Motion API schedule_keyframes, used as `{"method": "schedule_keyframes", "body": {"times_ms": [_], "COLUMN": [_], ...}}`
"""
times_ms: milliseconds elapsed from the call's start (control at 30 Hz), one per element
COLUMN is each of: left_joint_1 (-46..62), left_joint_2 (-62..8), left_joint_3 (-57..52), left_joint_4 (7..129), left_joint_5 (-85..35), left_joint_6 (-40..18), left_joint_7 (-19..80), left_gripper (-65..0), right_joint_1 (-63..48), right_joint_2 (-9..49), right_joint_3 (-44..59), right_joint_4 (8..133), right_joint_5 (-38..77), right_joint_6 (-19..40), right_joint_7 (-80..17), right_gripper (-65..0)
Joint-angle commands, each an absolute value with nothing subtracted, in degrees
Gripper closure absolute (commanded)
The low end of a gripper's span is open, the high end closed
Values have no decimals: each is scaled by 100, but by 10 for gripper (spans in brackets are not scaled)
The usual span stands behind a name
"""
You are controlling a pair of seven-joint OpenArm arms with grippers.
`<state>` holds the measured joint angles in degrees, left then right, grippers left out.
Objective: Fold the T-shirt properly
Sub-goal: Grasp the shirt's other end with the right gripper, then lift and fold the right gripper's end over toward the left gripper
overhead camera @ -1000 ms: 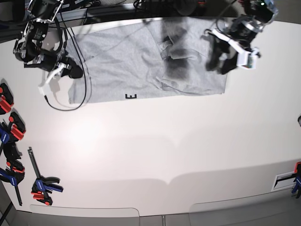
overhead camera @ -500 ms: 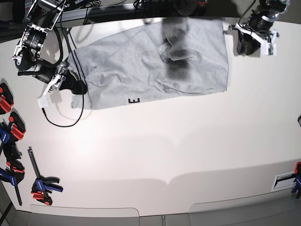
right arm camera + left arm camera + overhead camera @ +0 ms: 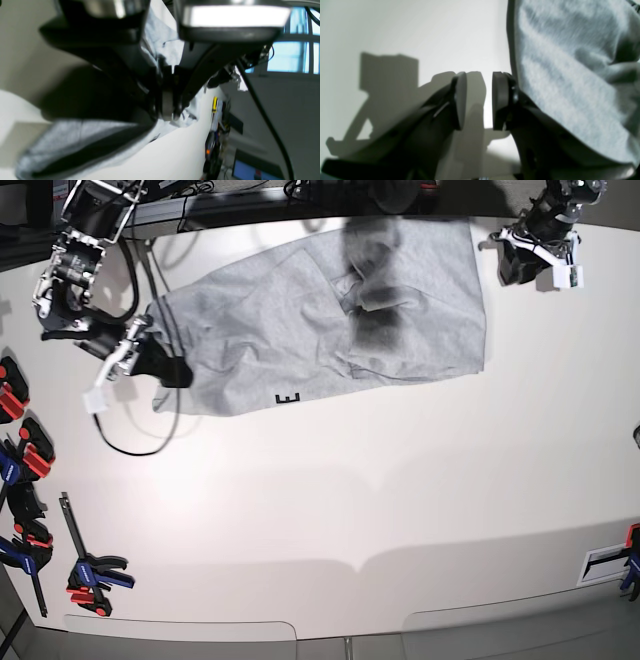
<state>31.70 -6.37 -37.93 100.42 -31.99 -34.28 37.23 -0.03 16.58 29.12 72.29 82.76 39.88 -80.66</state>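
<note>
The light grey T-shirt (image 3: 300, 310) lies rumpled across the far part of the white table (image 3: 350, 510), with a black letter (image 3: 287, 397) showing at its near hem. At the shirt's left corner my right gripper (image 3: 165, 370) is shut on the fabric. In the right wrist view its jaws pinch the cloth (image 3: 167, 105), and grey fabric (image 3: 75, 135) hangs below them. My left gripper (image 3: 530, 265) hovers just off the shirt's right edge. The left wrist view shows it open (image 3: 479, 100) with nothing between the pads, the shirt (image 3: 570, 75) beside its right finger.
Several red, blue and black clamps (image 3: 20, 440) line the table's left edge, and another (image 3: 95, 572) lies near the front left. A black cable (image 3: 130, 445) hangs in a loop from the right gripper. A small label (image 3: 605, 563) sits at the right edge.
The right gripper has pulled the shirt's left corner toward the front and right, skewing that edge. The left gripper has drawn back off the shirt to the far right, its jaws narrower.
</note>
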Motion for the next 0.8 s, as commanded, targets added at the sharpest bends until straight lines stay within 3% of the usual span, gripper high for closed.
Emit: {"method": "schedule_keyframes", "body": {"times_ms": [0,400,533,767], "left_joint_1": [3188,3192,3194,3223], "left_joint_2": [-683,-685,-683,-683], "left_joint_3": [-3809,-3809,-3811,-3809], "left_joint_4": [10121,10121,10121,10121], "left_joint_5": [-3315,-3299,-3304,-3308], "left_joint_6": [-3452,-3450,-3450,-3448], "left_joint_7": [3594,3710,3791,3811], "left_gripper": [-154,-154,-154,-154], "right_joint_1": [91,91,91,93], "right_joint_2": [1645,309,-279,-900], "right_joint_3": [2779,635,-169,-1308], "right_joint_4": [7430,8571,8615,8613], "right_joint_5": [8500,8431,7448,5634], "right_joint_6": [4000,4000,4000,4000], "right_joint_7": [-8000,-8000,-8000,-7017], "right_gripper": [0,0,0,0]}}
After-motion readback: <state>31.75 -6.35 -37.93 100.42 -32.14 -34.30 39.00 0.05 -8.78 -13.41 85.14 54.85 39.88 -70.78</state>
